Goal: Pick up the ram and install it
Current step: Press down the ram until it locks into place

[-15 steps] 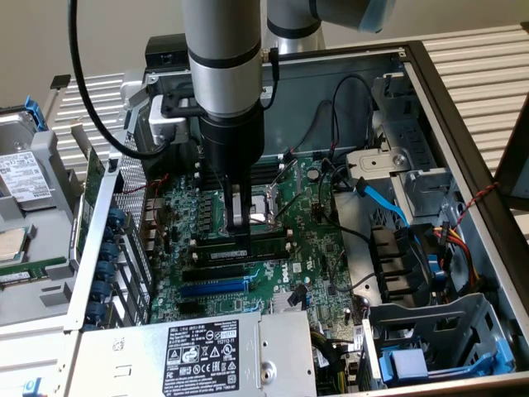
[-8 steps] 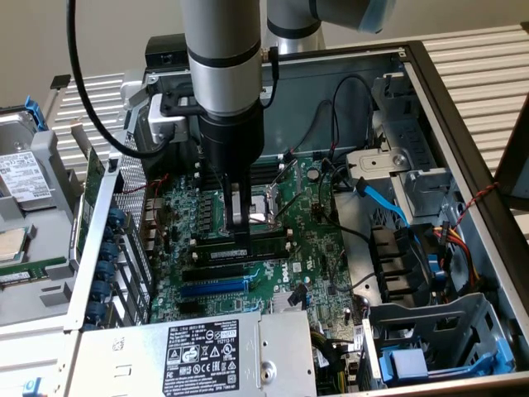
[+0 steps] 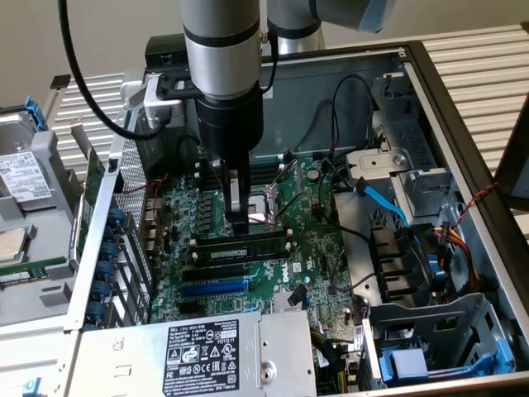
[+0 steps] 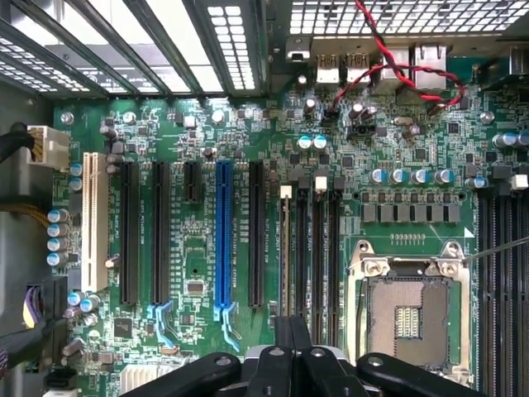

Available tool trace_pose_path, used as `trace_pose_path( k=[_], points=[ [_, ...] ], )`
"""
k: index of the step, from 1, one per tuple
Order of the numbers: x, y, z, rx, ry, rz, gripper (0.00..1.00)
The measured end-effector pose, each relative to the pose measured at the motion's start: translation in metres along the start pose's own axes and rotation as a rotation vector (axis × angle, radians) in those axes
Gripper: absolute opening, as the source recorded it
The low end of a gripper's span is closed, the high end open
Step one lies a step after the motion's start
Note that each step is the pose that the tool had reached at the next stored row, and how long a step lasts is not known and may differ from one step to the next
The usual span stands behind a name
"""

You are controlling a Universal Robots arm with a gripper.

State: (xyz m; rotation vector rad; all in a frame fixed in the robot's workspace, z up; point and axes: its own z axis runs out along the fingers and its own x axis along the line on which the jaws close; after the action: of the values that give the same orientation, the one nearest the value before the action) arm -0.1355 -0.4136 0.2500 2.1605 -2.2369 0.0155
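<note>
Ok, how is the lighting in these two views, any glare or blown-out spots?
Exterior view: even daylight; the slatted surface behind the grey metal computer case is bright, and the arm shades the green motherboard where the shut pincer meets the long dark-green ram stick. Wrist view: the case's vent openings are blown out white; the long blue plastic slot is evenly lit.

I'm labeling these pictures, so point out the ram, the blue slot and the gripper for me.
ram [image 3: 240, 246]: exterior view, middle of the stick's long face.
blue slot [image 4: 223, 236]: wrist view, middle of its length.
gripper [image 3: 239, 222]: exterior view, at its fingertips above the ram.
</note>
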Motion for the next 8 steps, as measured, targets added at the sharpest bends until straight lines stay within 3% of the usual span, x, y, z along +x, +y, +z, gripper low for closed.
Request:
trace_pose_path(
  k=[8],
  points=[
    [0.0002, 0.0004, -0.0052, -0.0001, -0.0014, 0.0, 0.11]
  ],
)
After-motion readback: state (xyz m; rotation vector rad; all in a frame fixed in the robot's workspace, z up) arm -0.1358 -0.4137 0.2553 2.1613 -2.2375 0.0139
